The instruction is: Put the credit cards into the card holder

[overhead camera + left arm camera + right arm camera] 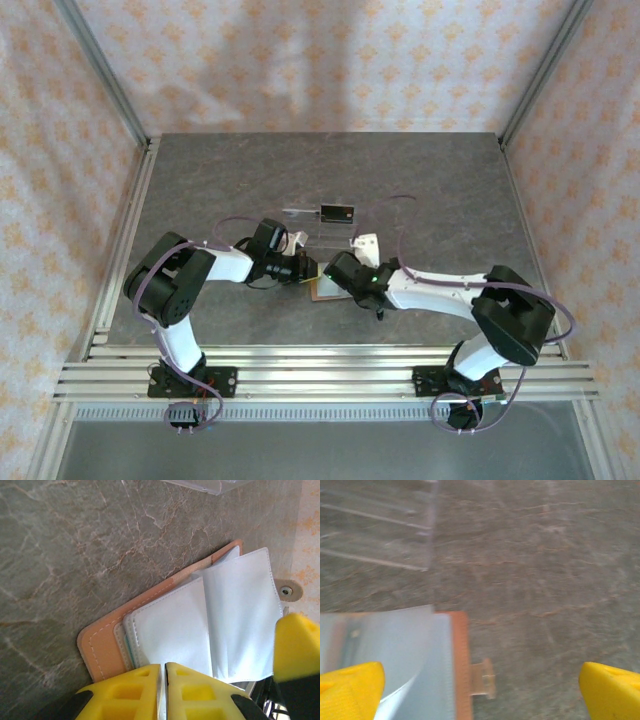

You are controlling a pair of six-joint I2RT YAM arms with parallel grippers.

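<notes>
Black card (337,212) on clear stand (305,228), long axis L–R, up-frame of both arms; right fingers (350,685) spread wide, nearer; left fingers (135,685) pinch card holder (100,650) sleeve.

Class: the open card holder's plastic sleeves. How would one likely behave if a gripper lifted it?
Probably floppy: the plastic sleeves curve and fan up from the card holder. Likely light and thin, since the left gripper seems to pinch one with fingers nearly touching. Their glossy look suggests they may slip.
</notes>
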